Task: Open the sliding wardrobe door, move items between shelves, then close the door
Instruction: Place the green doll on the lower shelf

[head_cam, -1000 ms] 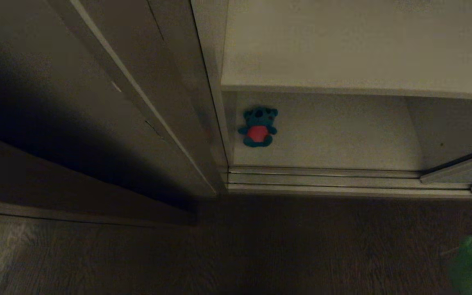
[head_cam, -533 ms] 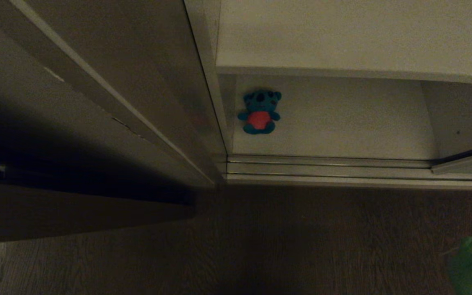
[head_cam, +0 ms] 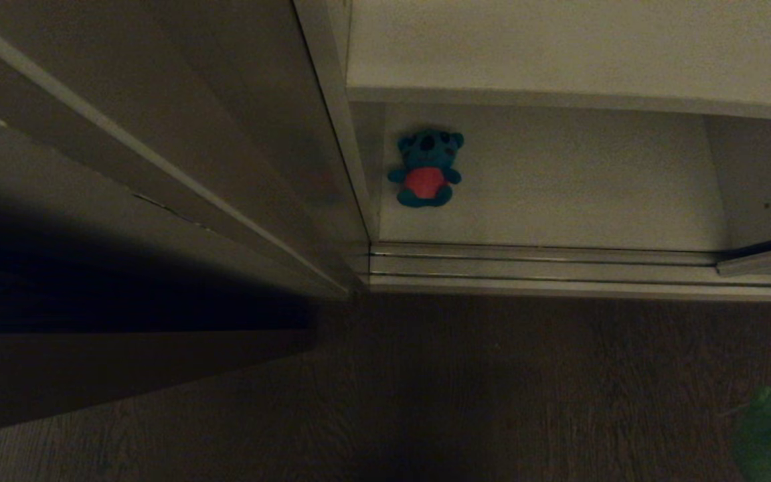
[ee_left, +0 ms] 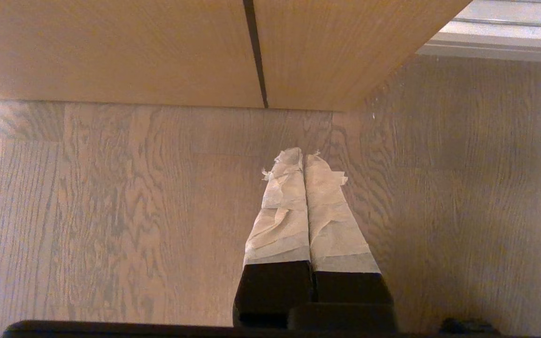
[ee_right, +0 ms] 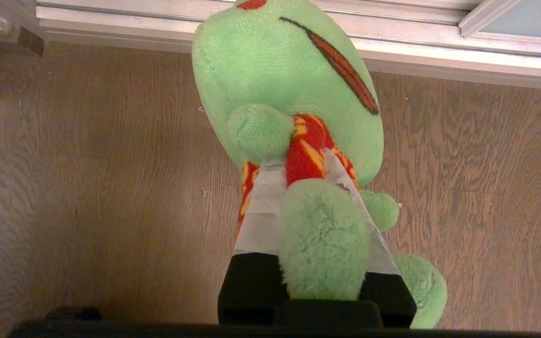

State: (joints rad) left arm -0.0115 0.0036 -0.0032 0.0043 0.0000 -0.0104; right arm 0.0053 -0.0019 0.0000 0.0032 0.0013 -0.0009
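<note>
A teal-blue bear (head_cam: 424, 167) with a red belly lies on the bottom shelf (head_cam: 559, 194) inside the wardrobe, close to its left wall. A second shelf (head_cam: 559, 47) runs above it. The sliding wardrobe door (head_cam: 770, 260) shows only as a bottom corner at the right edge, so the opening is uncovered. My right gripper (ee_right: 301, 159) is shut on the green frog (ee_right: 280, 61), held above the wooden floor in front of the track; the frog (head_cam: 770, 435) also peeks into the head view's lower right corner. My left gripper (ee_left: 304, 157) is shut and empty over the floor.
A metal door track (head_cam: 559, 268) runs along the wardrobe's foot. A tall panel (head_cam: 178, 147) stands to the left of the opening. Brown wooden panels (ee_left: 111, 47) rise ahead of the left gripper. Wood floor (head_cam: 492, 388) lies before the wardrobe.
The whole head picture has shifted: bear, shelves and track sit higher in it, so the camera has moved. The frog stays in the same corner. The bear has not moved; the frog has moved along with me.
</note>
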